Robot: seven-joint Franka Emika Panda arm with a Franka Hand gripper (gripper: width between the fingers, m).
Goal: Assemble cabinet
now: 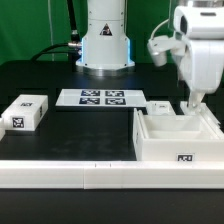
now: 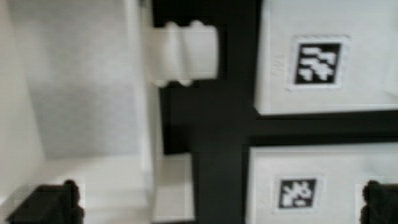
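The cabinet (image 1: 178,138), a large open white box with a tag on its front, stands at the exterior view's right. My gripper (image 1: 192,104) hangs just above its far right corner, not touching it. In the wrist view the gripper (image 2: 214,203) is open wide and holds nothing, with dark fingertips (image 2: 50,205) at the frame's two lower corners. A white cabinet wall (image 2: 71,110) with a round ribbed peg (image 2: 187,55) lies below. Two white tagged panels (image 2: 320,65) sit beside it across a black gap. I cannot tell which parts those panels belong to.
A small white block with two tags (image 1: 25,112) lies at the exterior view's left. The marker board (image 1: 100,97) lies in the middle at the back, with a small flat white piece (image 1: 160,107) next to it. A long white rail (image 1: 90,176) runs along the front. The robot base (image 1: 105,40) stands behind.
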